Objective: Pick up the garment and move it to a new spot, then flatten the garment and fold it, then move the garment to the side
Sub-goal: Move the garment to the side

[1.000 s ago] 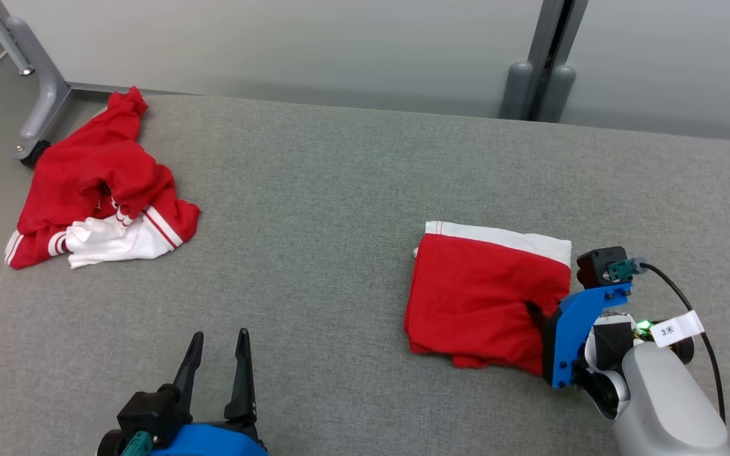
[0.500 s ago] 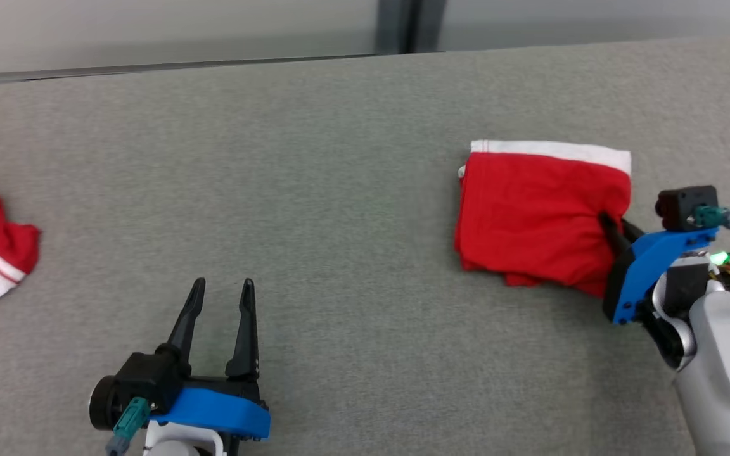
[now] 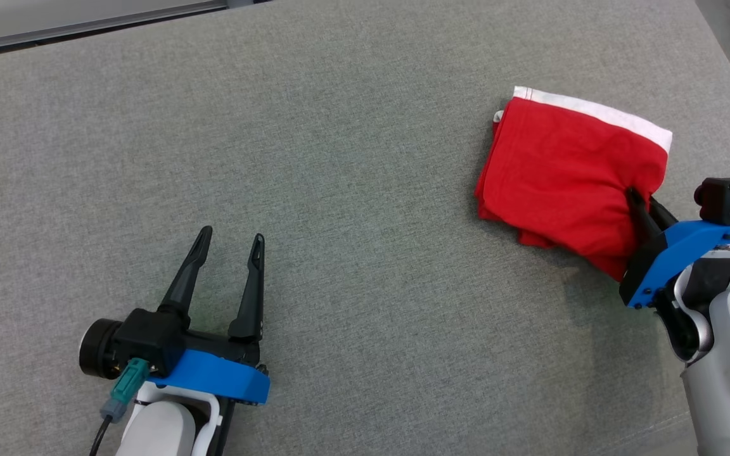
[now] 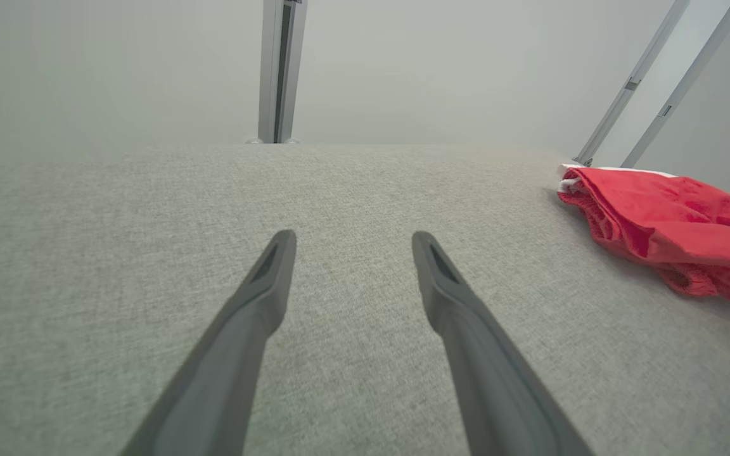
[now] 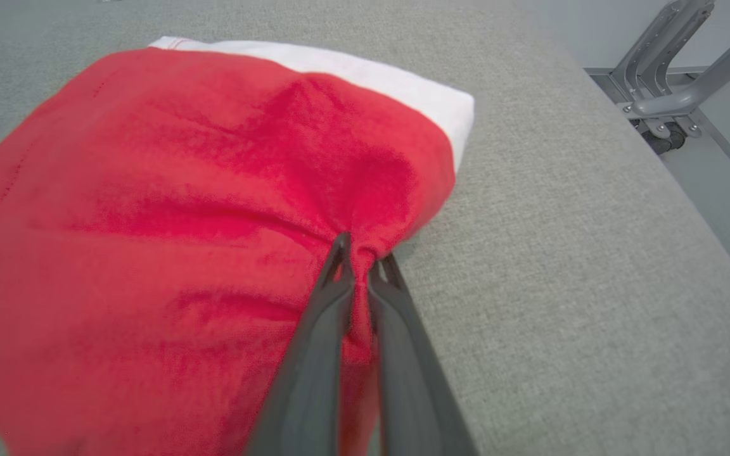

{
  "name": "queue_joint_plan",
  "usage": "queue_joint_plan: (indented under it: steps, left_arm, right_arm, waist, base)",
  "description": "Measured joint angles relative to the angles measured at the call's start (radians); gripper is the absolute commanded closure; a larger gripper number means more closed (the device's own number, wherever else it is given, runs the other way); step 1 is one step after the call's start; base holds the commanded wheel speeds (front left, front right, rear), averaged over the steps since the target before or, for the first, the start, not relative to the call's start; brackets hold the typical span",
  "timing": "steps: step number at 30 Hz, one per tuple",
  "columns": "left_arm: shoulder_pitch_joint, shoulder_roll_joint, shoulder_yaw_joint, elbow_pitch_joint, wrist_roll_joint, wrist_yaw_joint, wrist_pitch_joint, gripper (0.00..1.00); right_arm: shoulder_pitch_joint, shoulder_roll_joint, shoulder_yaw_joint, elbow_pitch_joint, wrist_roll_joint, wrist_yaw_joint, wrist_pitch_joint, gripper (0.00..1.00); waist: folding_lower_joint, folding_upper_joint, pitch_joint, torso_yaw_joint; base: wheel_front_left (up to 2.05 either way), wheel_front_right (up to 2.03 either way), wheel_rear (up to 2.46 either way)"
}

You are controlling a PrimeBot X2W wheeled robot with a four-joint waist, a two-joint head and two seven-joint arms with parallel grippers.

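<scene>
The folded red garment (image 3: 568,171) is lying on the grey worktop (image 3: 339,158), sitting toward 2 o'clock in the head view and close to the worktop's right-hand edge. Its white band (image 3: 593,111) is running along the side facing 1 o'clock. The right claw (image 3: 636,196) is reaching in from the garment's 4 o'clock side, its 2 dark fingers (image 5: 314,354) pinching together on a bunch of red cloth at that edge, and the fabric is puckering into creases around the tips. The left claw (image 3: 232,233) is sitting low at 7 o'clock in the head view, well apart from the garment, its 2 prongs spreading wide over bare grey cloth and pointing toward 12 o'clock. In the left wrist view a grey post (image 4: 279,69) is standing at 12 o'clock beyond the worktop's far edge. In the right wrist view grey frame legs (image 5: 669,38) with a caster (image 5: 659,140) are showing at 2 o'clock, past the worktop's edge
</scene>
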Motion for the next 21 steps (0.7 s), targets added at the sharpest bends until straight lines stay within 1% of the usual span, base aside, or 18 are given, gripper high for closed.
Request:
queue_joint_plan:
  steps: [4, 9, 14, 21]
  left_arm:
    - [-0.002, 0.014, -0.004, -0.016, 0.001, 0.0, 0.014, 0.0]
    - [-0.014, 0.023, -0.006, -0.039, 0.002, 0.004, 0.021, 0.0]
    - [-0.014, 0.027, -0.008, -0.051, 0.001, 0.01, 0.024, 0.0]
    - [-0.008, 0.033, -0.006, -0.064, -0.001, 0.02, 0.022, 0.0]
  right_arm:
    - [-0.047, -0.006, -0.003, 0.032, -0.009, 0.0, 0.02, 1.0]
    - [-0.154, -0.088, -0.027, 0.105, -0.053, 0.0, 0.075, 1.0]
    - [-0.236, -0.18, -0.068, 0.169, -0.112, 0.0, 0.104, 1.0]
    - [-0.306, -0.241, -0.135, 0.216, -0.183, 0.0, 0.134, 1.0]
  waist:
    - [0.0, 0.0, 0.013, 0.001]
    - [0.0, 0.0, 0.029, 0.039]
    - [-0.0001, 0.0, 0.041, 0.1]
    - [0.0, 0.0, 0.065, 0.172]
  base:
    - [0.0, 0.0, 0.0]
    - [0.0, 0.0, 0.0]
    - [0.0, 0.0, 0.0]
    - [0.0, 0.0, 0.0]
